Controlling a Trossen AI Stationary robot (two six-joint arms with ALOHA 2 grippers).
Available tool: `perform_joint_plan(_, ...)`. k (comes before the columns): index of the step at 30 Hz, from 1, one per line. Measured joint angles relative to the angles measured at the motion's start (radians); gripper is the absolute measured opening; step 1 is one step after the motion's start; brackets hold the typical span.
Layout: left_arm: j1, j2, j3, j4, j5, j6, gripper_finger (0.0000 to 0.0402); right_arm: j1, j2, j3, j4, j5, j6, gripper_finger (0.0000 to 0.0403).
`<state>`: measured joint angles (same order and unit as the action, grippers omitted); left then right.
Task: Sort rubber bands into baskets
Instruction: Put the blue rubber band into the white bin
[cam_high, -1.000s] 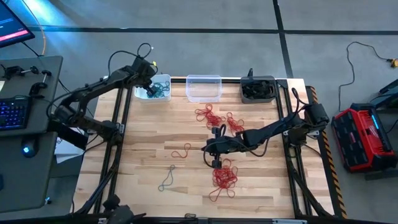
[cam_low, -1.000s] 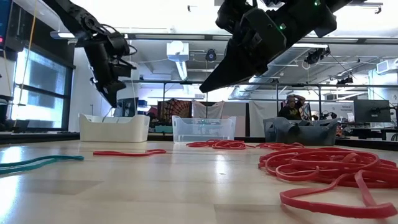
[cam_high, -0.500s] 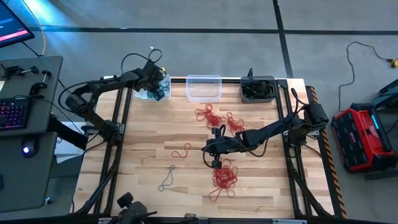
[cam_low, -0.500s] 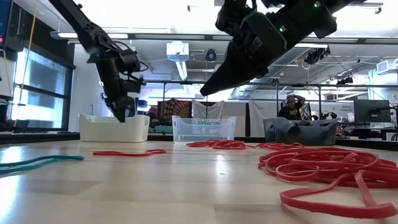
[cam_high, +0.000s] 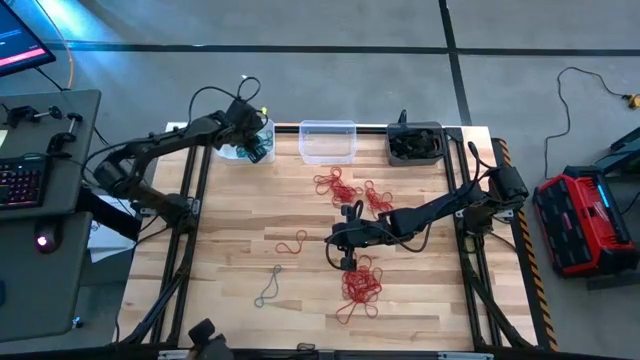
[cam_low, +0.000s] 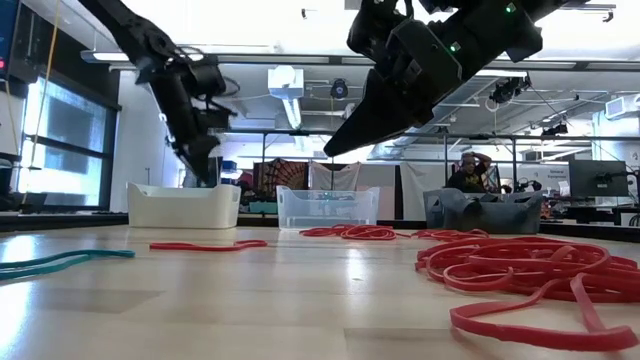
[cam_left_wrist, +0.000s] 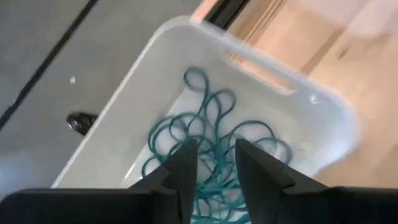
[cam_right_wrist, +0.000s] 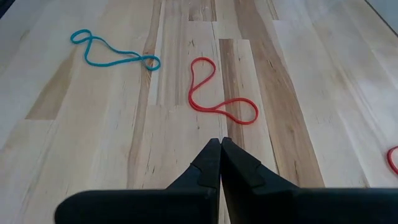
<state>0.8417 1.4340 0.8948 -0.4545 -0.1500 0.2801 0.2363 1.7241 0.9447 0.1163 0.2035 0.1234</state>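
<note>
I have the left gripper (cam_left_wrist: 211, 165) released, jaws apart, above the white basket (cam_high: 243, 141) at the bench's far left, teal rubber bands (cam_left_wrist: 211, 140) inside. My right gripper (cam_right_wrist: 220, 163) hovers mid-bench, jaws clenched empty; red bands (cam_high: 360, 285) lie near it.

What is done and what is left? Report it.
Done: teal bands lie in the white tub, black ones in the dark tub. In hand: nothing; the left claw hangs open over the white tub, the right claw is shut and empty. Left: red bands and one teal band on the table; clear tub looks empty.
</note>
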Motion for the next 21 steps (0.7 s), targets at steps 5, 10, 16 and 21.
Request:
perform_joint_plan(5,-0.074,-0.087,0.000,0.004,0.074,-0.034,0.0122,0.000,0.000,0.000,0.000,0.000,0.000,0.0000)
perform_joint_plan(10,-0.190,-0.153,0.000,0.004,0.097,-0.068,0.0125,0.000,0.000,0.000,0.000,0.000,0.000,0.0000)
perform_joint_plan(16,-0.371,-0.198,-0.049,0.024,0.126,-0.113,0.0125,0.000,0.000,0.000,0.001,0.000,-0.017,0.0000)
perform_joint_plan(21,-0.553,-0.228,-0.125,0.044,0.125,-0.149,0.0125,0.000,0.000,0.000,0.000,0.000,-0.019,0.0000)
